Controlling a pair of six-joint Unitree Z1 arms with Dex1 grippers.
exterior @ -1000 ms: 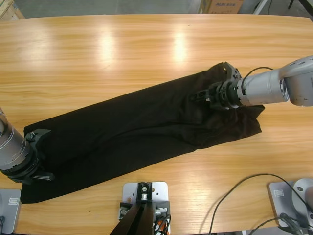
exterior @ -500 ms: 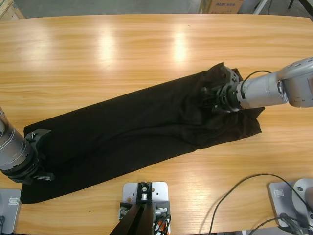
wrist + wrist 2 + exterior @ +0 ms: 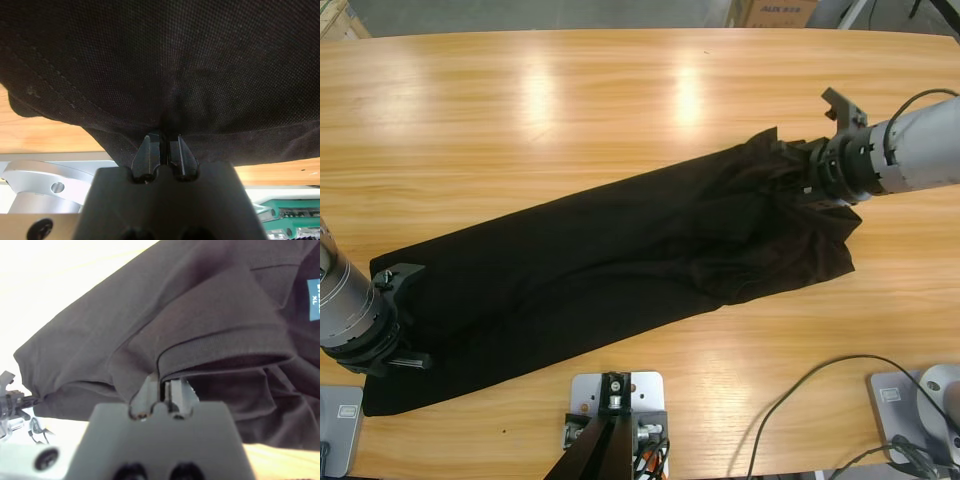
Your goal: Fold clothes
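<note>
Black knit fabric is lying stretched in a long diagonal band across the wooden table; this is the shirt, running from the near left corner toward the right side; the left gripper is sitting at the shirt's lower-left end with its jaws pressed together on a fold of cloth; the right gripper is sitting at the upper-right end, jaws closed on a ribbed edge of the bunched fabric; the blue neck label is showing in the right wrist view, so that end appears to be the collar end. Judgement: the step in hand is the lengthwise fold, both ends being gripped; the next move is calling for the held sleeve edge to be laid back down at the right end, with both pinches holding and the cloth kept taut enough to avoid creasing.
</note>
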